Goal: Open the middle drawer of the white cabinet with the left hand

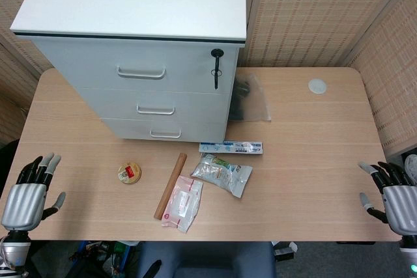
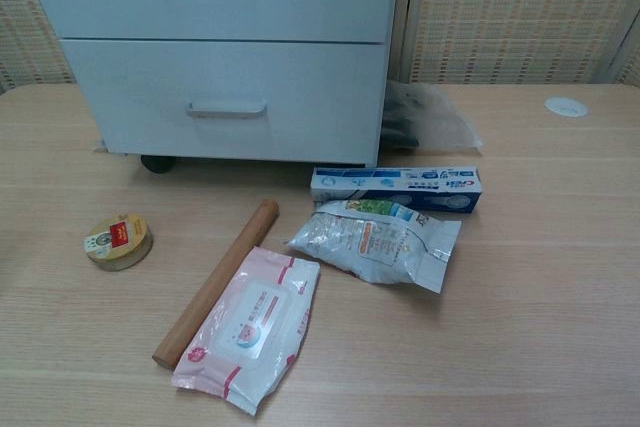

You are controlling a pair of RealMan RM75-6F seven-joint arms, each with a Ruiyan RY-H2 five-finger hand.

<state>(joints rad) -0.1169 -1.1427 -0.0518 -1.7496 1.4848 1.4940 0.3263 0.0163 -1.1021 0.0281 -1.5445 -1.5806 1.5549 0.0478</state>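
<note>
Nothing of the task was done yet, judging by the frames: the white cabinet (image 1: 140,56) stood at the back-left of the table (image 1: 313,161) w/ all three drawers flush and shut. The middle drawer (image 1: 156,107) sat between top and bottom ones, its handle (image 1: 156,110) untouched. The left hand (image 1: 29,193) hovered at the near-left table edge, fingers apart, holding nothing, well apart from the cabinet. The right hand (image 1: 391,190) was at the near-right edge, likewise spread and empty. Neither hand showed in the chest view. Between hands and cabinet lay clutter: a round tin (image 1: 129,174), a wooden rolling pin (image 1: 170,185), a pack of wipes (image 1: 183,204), a snack bag (image 1: 221,174) and a toothpaste box (image 1: 230,147); a key (image 1: 216,69) hung from the lock at the cabinet's top-right. Still left, prob. everything: reach the left hand fwd over the tin area, hook fingers on the middle handle, pull drawer out toward the robot.
</note>
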